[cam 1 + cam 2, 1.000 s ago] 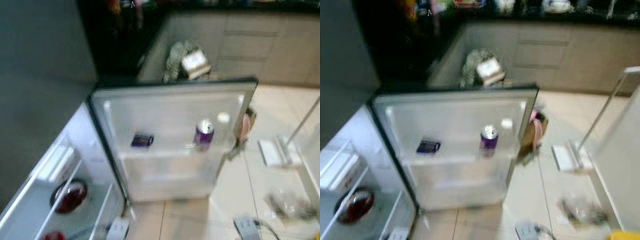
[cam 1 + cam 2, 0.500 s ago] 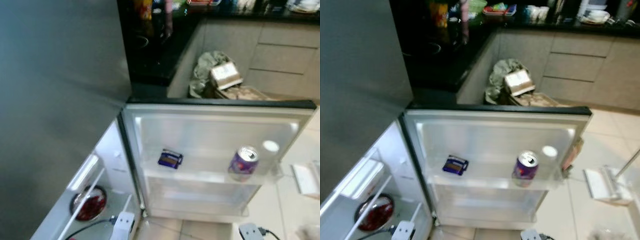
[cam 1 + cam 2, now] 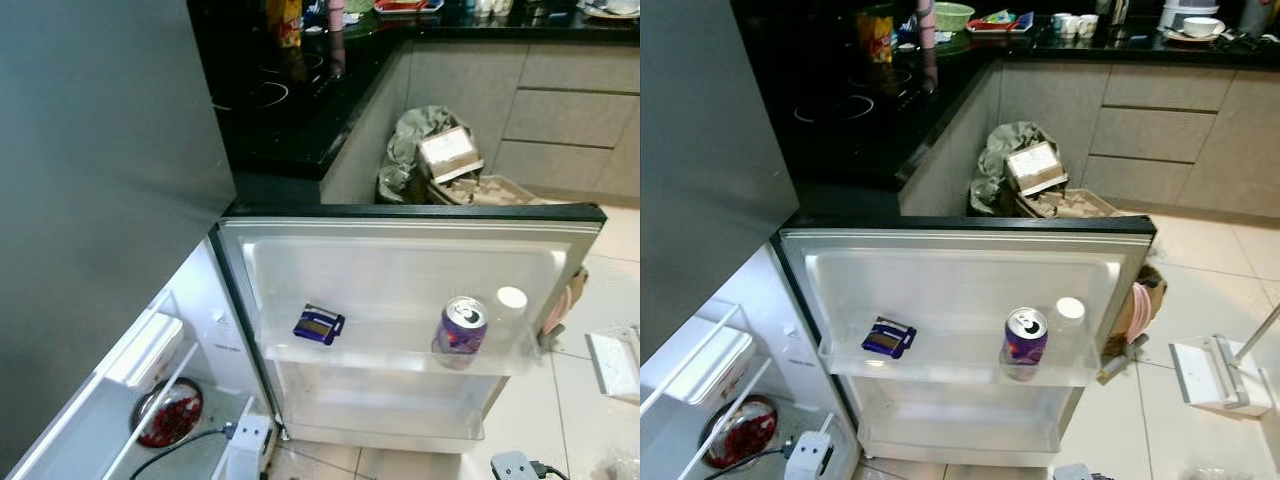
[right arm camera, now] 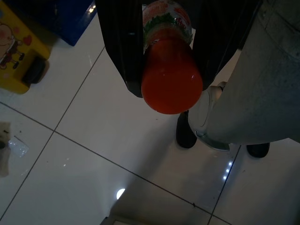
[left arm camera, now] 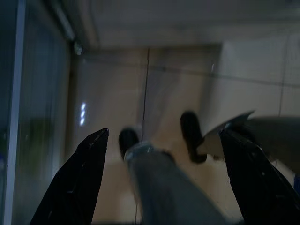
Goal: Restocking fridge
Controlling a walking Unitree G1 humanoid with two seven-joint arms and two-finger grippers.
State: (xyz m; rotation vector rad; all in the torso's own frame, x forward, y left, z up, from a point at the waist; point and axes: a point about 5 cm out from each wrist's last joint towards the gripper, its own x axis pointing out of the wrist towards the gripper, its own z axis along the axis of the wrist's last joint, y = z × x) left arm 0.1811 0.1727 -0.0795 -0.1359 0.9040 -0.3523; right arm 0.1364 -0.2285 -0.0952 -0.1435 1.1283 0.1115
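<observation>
Door shelf (image 3: 940,365): free between packet (image 3: 888,338), can (image 3: 1023,338).

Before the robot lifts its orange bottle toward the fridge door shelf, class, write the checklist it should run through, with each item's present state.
1. Right pincer grips the orange bottle: ok, fingers close on both sides.
2. Fridge door open: ok.
3. Free space on the door shelf: ok, a gap lies between the dark packet and the purple can.
4. Can upright: ok, with a white-capped container beside it.
5. Left pincer free: ok, open above the floor.
6. Bottle cap sealed: cannot tell.
</observation>
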